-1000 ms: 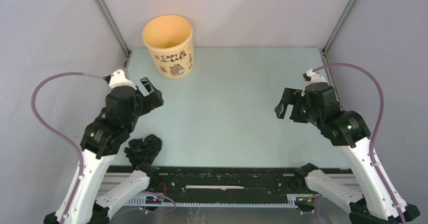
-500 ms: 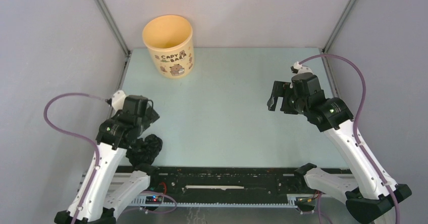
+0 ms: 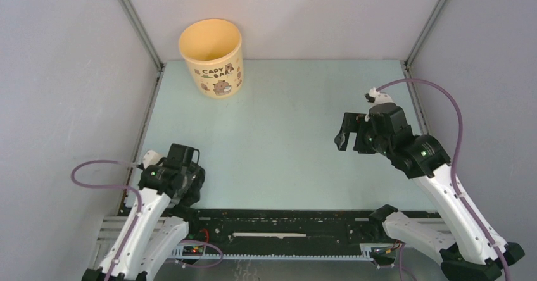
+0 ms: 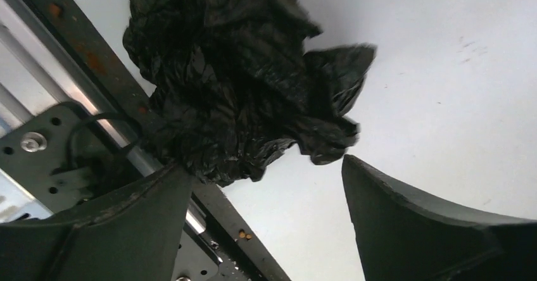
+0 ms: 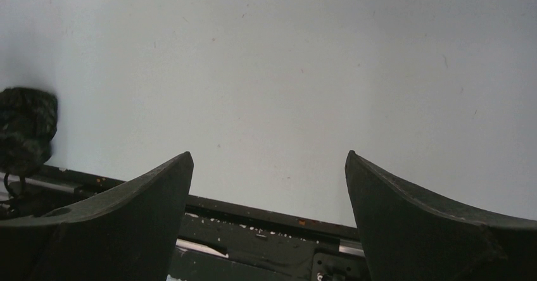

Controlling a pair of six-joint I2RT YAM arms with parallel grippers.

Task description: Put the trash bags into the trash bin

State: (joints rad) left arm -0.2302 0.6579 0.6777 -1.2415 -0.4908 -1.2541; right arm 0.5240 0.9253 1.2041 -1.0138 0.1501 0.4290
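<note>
The trash bag is a crumpled black glossy wad lying at the table's near-left edge, partly over the black rail. My left gripper is open just above and short of it, touching nothing. In the top view my left gripper covers the bag. The bag also shows small at the left of the right wrist view. The pale yellow trash bin stands upright at the far left with nothing showing inside it. My right gripper is open and holds nothing, above the table's right half; it also shows in its own view.
The black rail with metal brackets runs along the near table edge under the bag. Grey walls and metal corner posts enclose the table. Purple cables loop from both wrists.
My left arm has swung back and down from mid-left to the near-left edge, now over the bag. My right gripper has shifted slightly left.
</note>
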